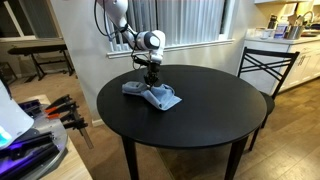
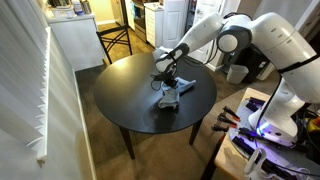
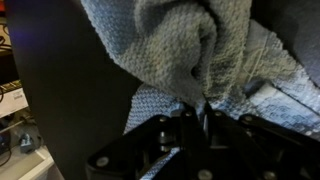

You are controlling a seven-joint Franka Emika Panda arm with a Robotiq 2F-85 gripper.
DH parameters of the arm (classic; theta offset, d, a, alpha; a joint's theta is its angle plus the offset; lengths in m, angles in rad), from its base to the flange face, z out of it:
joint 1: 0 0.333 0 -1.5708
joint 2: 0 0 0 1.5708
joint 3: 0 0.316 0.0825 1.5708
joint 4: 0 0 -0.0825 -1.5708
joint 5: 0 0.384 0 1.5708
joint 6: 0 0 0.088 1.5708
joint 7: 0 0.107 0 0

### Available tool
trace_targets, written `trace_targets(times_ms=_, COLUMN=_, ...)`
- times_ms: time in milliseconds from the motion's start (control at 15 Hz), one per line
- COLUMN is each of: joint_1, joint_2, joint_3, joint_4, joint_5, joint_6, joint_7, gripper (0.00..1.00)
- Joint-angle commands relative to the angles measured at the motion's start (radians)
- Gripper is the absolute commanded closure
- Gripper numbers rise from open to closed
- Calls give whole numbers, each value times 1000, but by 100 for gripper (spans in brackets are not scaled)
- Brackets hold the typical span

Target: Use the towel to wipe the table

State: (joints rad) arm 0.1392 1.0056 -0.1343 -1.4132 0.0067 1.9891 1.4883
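Round and black, the table (image 1: 215, 115) stands in a room with a wood floor, and window blinds (image 1: 185, 20) hang behind it. A black chair (image 1: 266, 62) sits just beside one edge of the table. Some tools with orange handles (image 1: 66, 110) lie on a stand off to the side.

My gripper (image 1: 151, 80) is down on the towel (image 1: 152, 94). The towel is a crumpled gray-blue heap on the tabletop. In both exterior views my gripper (image 2: 168, 79) looks very small, and I cannot see the jaws there.

In the wrist view things are blurry and dark. The towel (image 3: 200, 50) fills most of that view, and its top and side are cut off. My gripper (image 3: 198, 118) is squeezed closed on a fold of the cloth. The folds hide my fingertips.

The towel (image 2: 171, 96) lies on my arm's side of the table (image 2: 125, 95), off the middle but not at the rim. Lots of bare black top stretches from it toward the chair (image 2: 116, 40) and toward the near edge. The table legs are cut off at the bottom of an exterior view.
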Motion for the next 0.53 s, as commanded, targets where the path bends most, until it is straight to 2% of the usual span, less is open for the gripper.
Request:
trace_targets(times_ms=0, joint_1=46, joint_2=72, joint_3=18, joint_4=108, joint_5=15, joint_6=-76, joint_7=116, gripper=97)
trace_targets(times_ms=267, joint_1=124, joint_2=74, joint_3=53, joint_4=80, joint_5=-43, joint_6=-155, joint_7=73, gripper=97)
trace_targets(times_ms=467, joint_1=190, joint_2=77, joint_3=63, joint_4=72, joint_5=-134, joint_6=-198, joint_7=29, gripper=97)
